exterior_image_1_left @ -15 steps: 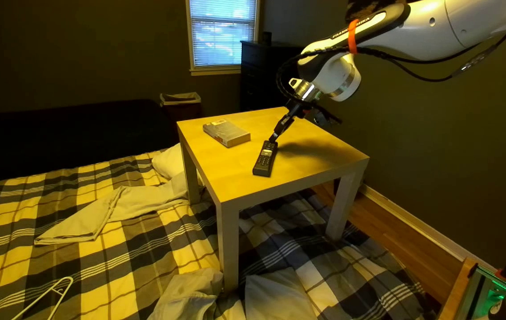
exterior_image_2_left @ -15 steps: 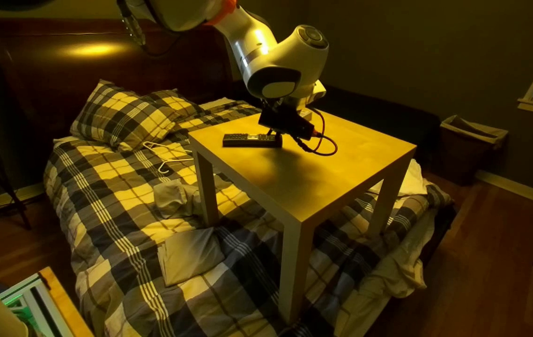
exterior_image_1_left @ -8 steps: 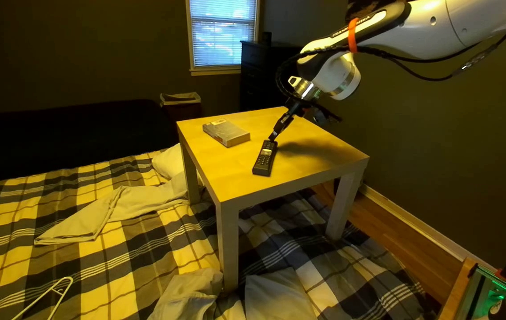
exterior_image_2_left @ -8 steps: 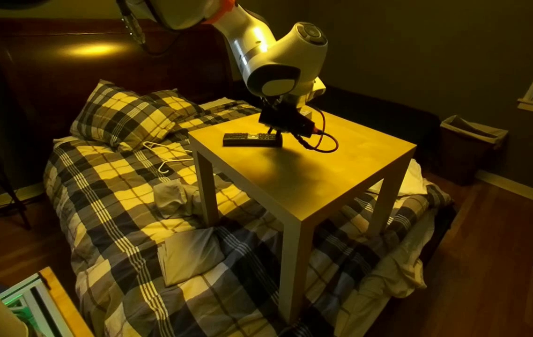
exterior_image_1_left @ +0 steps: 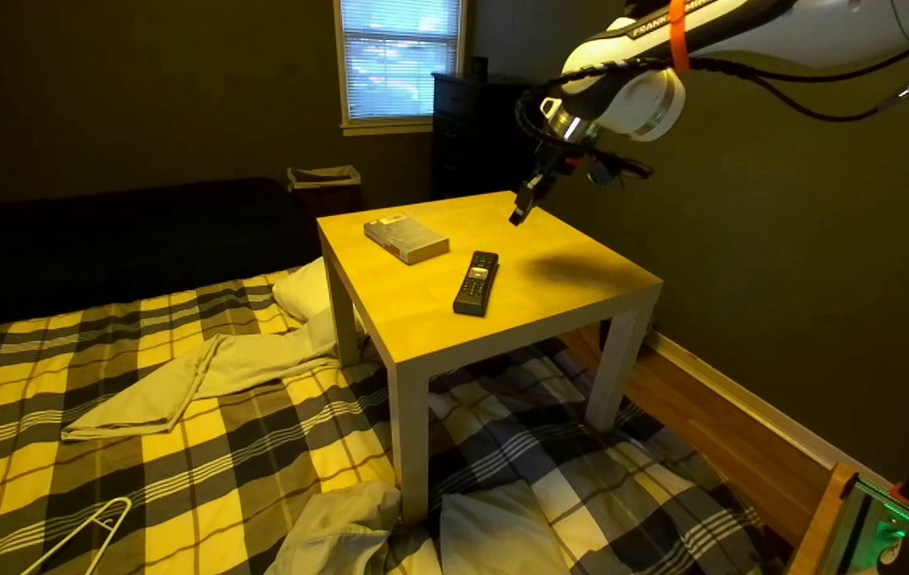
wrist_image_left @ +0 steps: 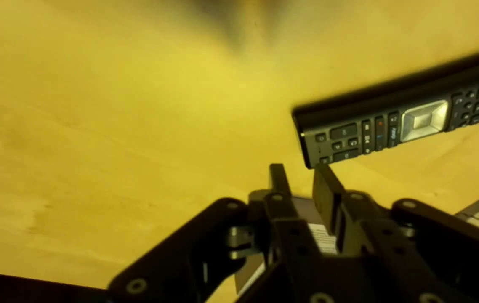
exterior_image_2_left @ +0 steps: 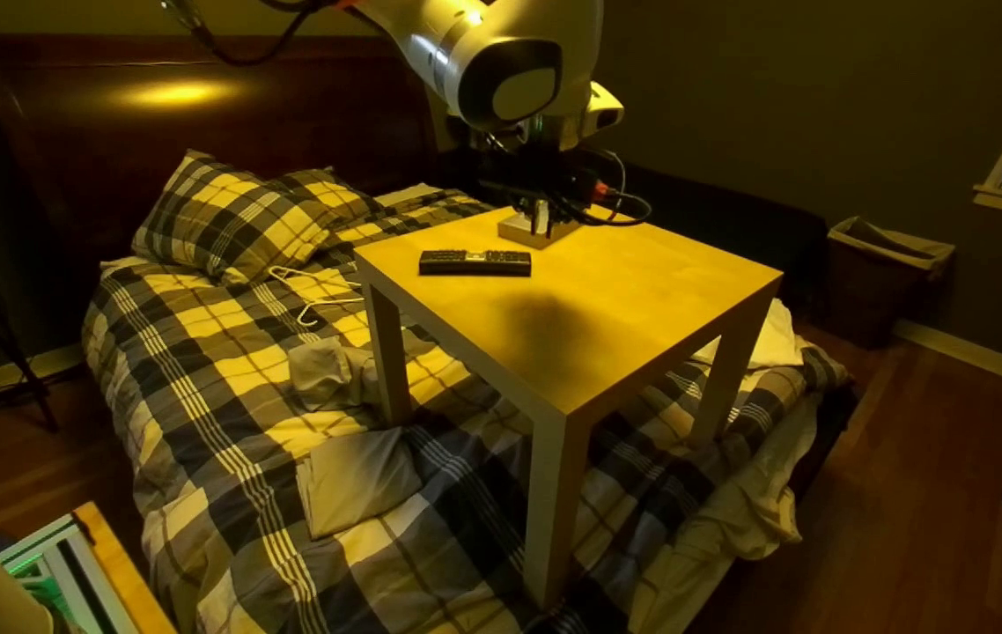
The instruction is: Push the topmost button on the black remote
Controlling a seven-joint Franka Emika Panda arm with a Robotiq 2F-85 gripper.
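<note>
The black remote [exterior_image_1_left: 476,283] lies flat with its buttons up on the yellow tabletop [exterior_image_1_left: 414,319]. It also shows in an exterior view [exterior_image_2_left: 475,263]. In the wrist view the black remote [wrist_image_left: 351,126] points its top end toward the gripper, with small buttons at that end and a silver pad further along. My gripper [exterior_image_1_left: 517,220] is raised in the air, apart from the remote and off its top end. In the wrist view the gripper [wrist_image_left: 298,168] is partly open, with a gap between its fingers [wrist_image_left: 325,185] and nothing held. The remote's far end is cut off there.
A flat pale box [exterior_image_1_left: 406,238] lies on the table beyond the remote, and it shows partly behind the fingers in the wrist view [wrist_image_left: 323,240]. The table stands on a bed with a plaid cover [exterior_image_2_left: 237,423]. A white hanger [exterior_image_2_left: 316,304] lies on the bed.
The gripper was at the remote's top end in the earlier frames. It has since lifted up and back, away from the remote. The remote has not visibly moved.
</note>
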